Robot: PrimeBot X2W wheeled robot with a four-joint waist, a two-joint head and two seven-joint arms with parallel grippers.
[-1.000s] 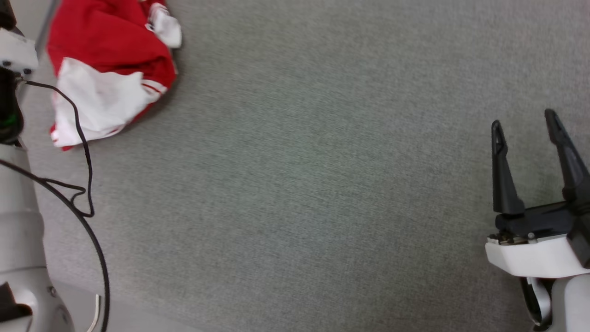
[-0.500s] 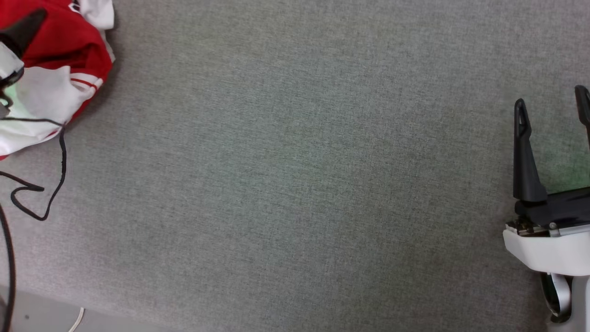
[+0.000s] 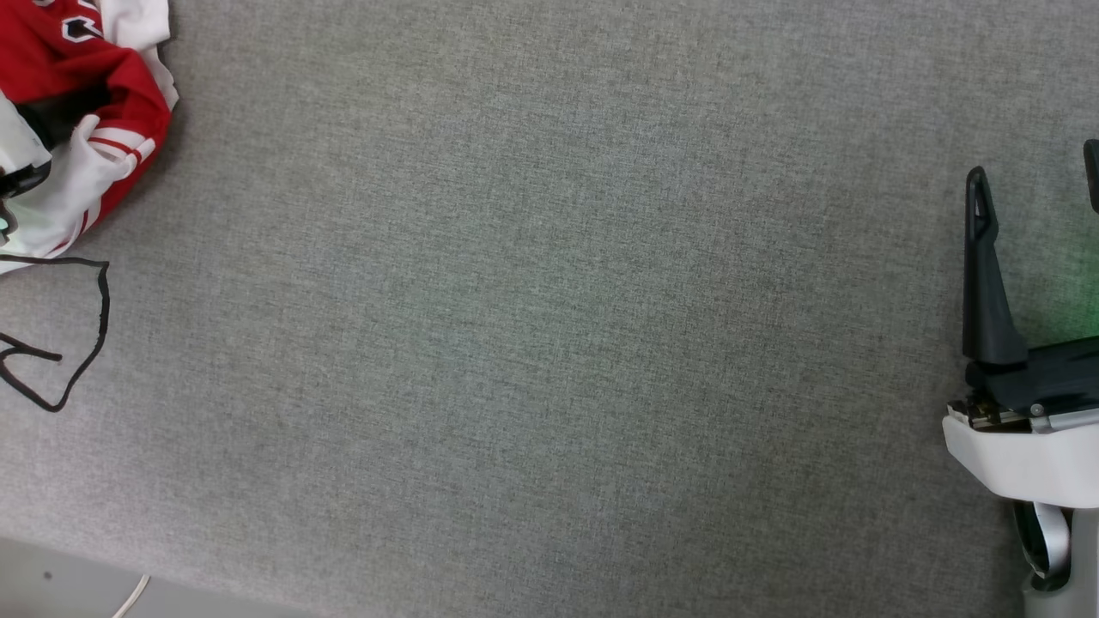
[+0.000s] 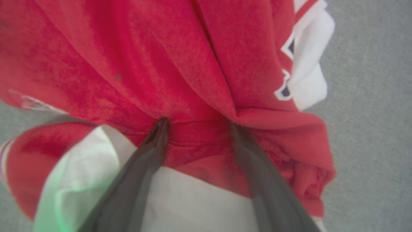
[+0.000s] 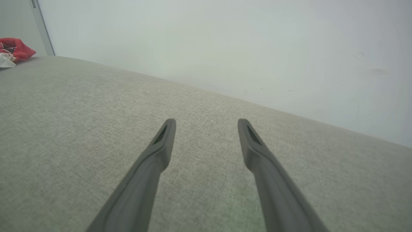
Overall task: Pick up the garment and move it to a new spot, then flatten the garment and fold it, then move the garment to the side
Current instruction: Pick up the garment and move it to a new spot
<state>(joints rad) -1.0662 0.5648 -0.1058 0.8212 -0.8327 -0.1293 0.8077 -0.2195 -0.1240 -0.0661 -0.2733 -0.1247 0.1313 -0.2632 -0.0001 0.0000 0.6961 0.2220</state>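
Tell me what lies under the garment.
The garment lies crumpled on the grey cloth surface, which shows all around it. The patch beneath it is covered. The left gripper, open, presses its fingers into the red folds.

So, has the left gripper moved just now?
Yes. Against the crumpled red-and-white jersey on the grey tabletop, the left gripper has come down into its folds.

The garment (image 4: 145, 64) was red with white sleeves and red-striped trim; the surface (image 3: 549, 309) mottled grey; the cable (image 3: 105, 300) black.
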